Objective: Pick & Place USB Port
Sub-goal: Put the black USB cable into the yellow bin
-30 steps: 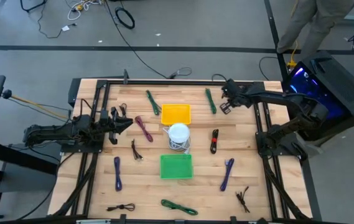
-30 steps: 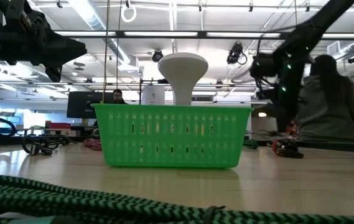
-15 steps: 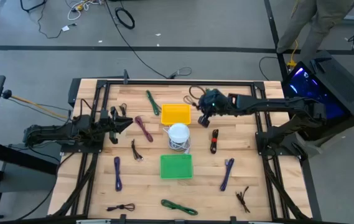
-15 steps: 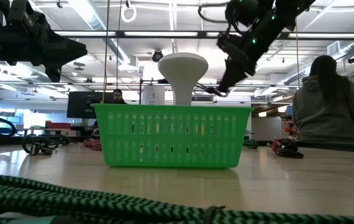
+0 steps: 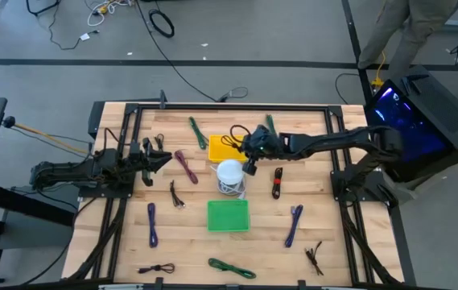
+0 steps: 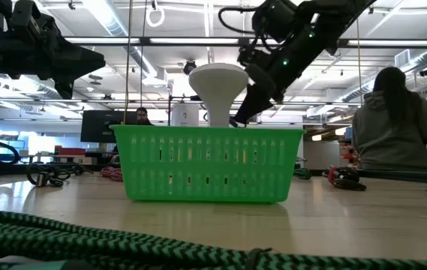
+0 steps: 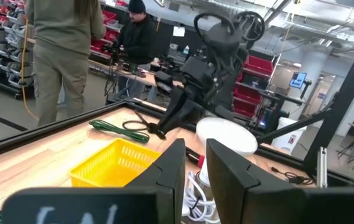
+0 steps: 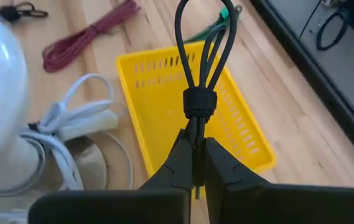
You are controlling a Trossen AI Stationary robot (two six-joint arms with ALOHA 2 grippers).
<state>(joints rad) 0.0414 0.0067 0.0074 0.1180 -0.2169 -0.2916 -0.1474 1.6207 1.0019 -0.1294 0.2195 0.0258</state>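
Observation:
A black cable bundle with a red band lies flat on the table right of the white lamp; no gripper touches it. My right gripper hangs above the yellow basket, shut on a thin black looped cord; it also shows in the low view. My left gripper waits at the table's left. Its fingers show a narrow gap with nothing between them. My right gripper pinches the cord's straight stem between its two fingers, just below the wrapped collar. The fingers slant down toward the table's left and lie along the cord. The loop sticks out beyond the fingertips, lifted clear over the yellow basket.
A white lamp with a coiled white cable stands mid-table, and a green basket stands nearer. Purple, green and maroon straps and dark wire ties are scattered about. A person stands beyond the table.
My right gripper has swung from the table's far right toward the left, from beside the green strap to above the yellow basket. It has tipped its fingers up from straight down to a slant and carries the black cord with it. The black cable bundle with the red band has stayed where it was.

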